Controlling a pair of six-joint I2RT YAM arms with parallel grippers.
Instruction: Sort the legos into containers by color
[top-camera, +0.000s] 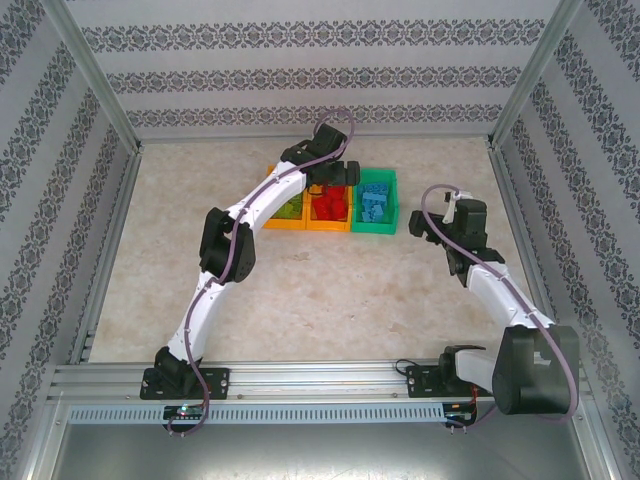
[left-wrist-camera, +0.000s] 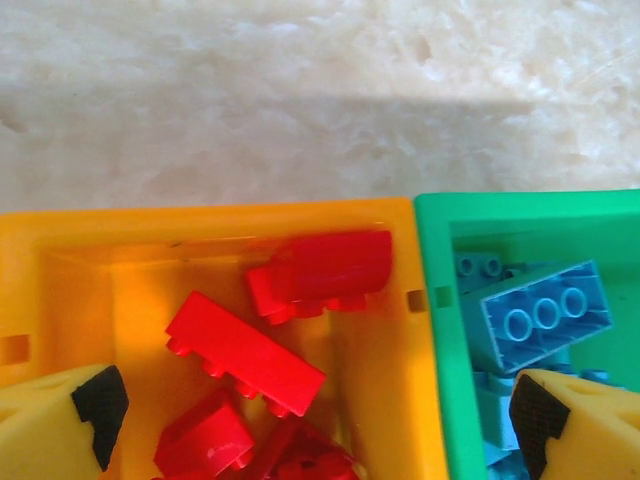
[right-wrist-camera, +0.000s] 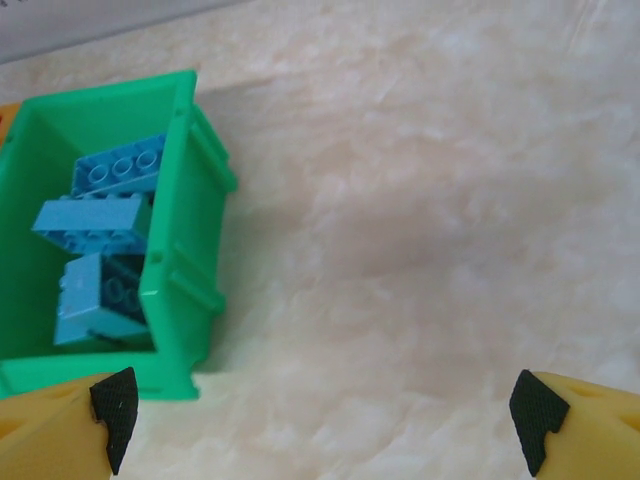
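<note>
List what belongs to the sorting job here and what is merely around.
Job: red legos, blue legos, green legos, orange bins, green bin.
Merely around: table, patterned walls, metal frame.

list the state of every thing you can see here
left claw, open and empty, above the middle orange bin
right claw, open and empty, over bare table beside the green bin
middle orange bin, upright, holds red bricks
green bin, upright, holds blue bricks
left orange bin, upright, holds lime green bricks
</note>
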